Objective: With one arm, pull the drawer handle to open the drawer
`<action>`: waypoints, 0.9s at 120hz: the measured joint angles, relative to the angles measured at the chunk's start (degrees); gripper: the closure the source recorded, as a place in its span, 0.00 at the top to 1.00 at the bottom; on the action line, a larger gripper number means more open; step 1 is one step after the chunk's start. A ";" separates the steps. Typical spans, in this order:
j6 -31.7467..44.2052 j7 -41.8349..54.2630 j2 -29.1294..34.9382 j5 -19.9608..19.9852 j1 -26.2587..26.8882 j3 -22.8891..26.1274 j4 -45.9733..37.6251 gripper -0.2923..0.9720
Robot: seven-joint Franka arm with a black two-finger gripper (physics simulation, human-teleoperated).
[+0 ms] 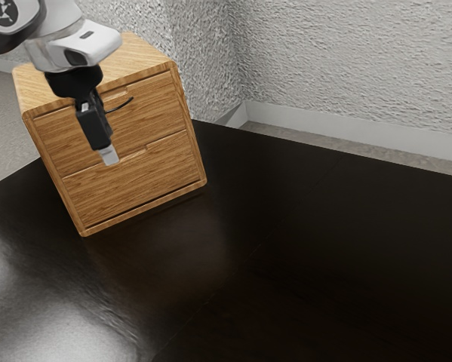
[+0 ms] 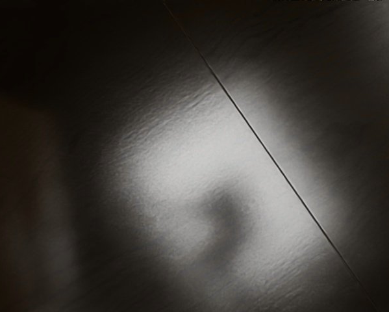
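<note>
Worktop [image 1: 301,249]: dark, glossy, takes up most of the exterior view; pale glare patches at its near corner on the exterior view's left; a thin seam [image 2: 265,153] runs diagonally across it in the wrist view, with a bright reflection and a soft dark shadow just beside that line.

Walls [image 1: 346,53]: rough white plaster, meeting in a corner behind the cabinet; a pale skirting board [image 1: 361,124] runs along the foot.

Cabinet [image 1: 146,53]: light wood, standing on the worktop at the exterior view's upper left, turned at an angle; two drawers stacked in its front.

Arm [image 1: 67,41]: white and grey, enters from the upper left corner, above the cabinet's front edge.

Upper drawer [image 1: 154,105]: front lies flush with the frame, so it reads as shut; lower drawer [image 1: 135,181] likewise flush.

Hand [image 1: 109,156]: black, hangs downward in front of the upper drawer, its pale tip at the line between the two drawers; spread or pressed together: cannot tell from this angle.

Drawer handle [image 1: 120,104]: thin dark bar on the upper drawer front, just beside the hand's upper part; contact cannot be made out.
</note>
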State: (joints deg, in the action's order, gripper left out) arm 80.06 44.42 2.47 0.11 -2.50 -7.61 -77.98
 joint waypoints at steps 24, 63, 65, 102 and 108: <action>0.28 2.13 -0.43 0.28 1.38 0.05 0.06 0.77; 0.85 1.92 -5.29 -1.90 1.94 -0.02 4.82 0.77; 1.02 2.02 -5.67 -2.27 1.93 -0.02 5.24 0.77; 2.81 3.14 -9.13 -8.69 0.58 -0.26 10.88 0.77; 3.05 3.61 -10.06 -10.33 0.72 -0.30 11.79 0.77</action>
State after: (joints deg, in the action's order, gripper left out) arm 83.11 48.04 -7.59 -10.22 -1.77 -7.91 -66.19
